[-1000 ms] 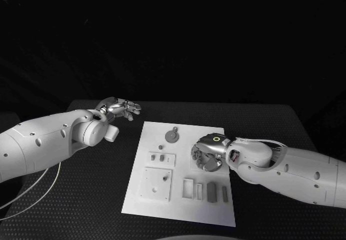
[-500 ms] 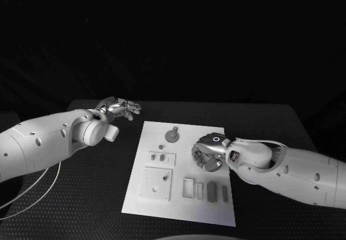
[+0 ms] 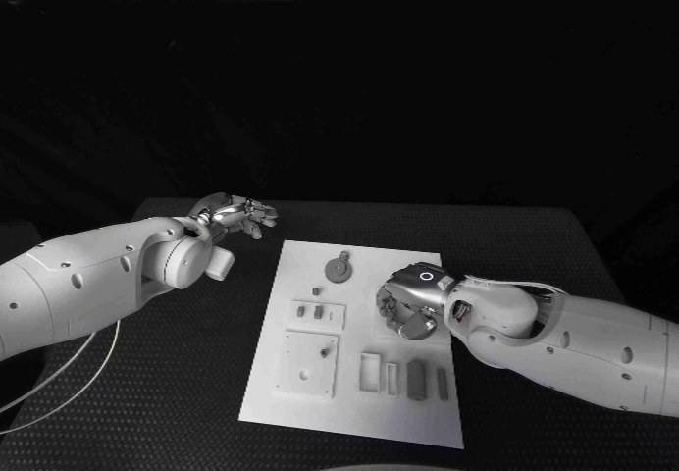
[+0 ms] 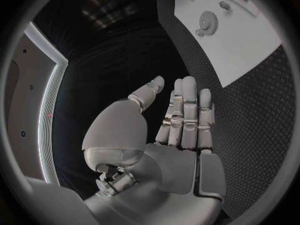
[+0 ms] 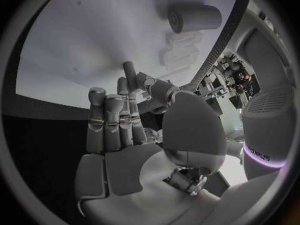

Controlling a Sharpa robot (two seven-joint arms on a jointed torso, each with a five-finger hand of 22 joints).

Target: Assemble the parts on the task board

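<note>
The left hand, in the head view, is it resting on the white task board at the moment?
No, the left hand hovers over the black table beyond the far left corner of the task board, touching nothing.

White task board (image 3: 290,397) on black table (image 3: 170,392)

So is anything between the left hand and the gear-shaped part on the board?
Nothing visible. The left hand hovers open over bare table beyond the task board's far left corner; the gear-shaped part lies uncovered.

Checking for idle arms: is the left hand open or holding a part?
Open. The left hand holds nothing; its fingers are stretched out straight over the black table, off the task board.
</note>
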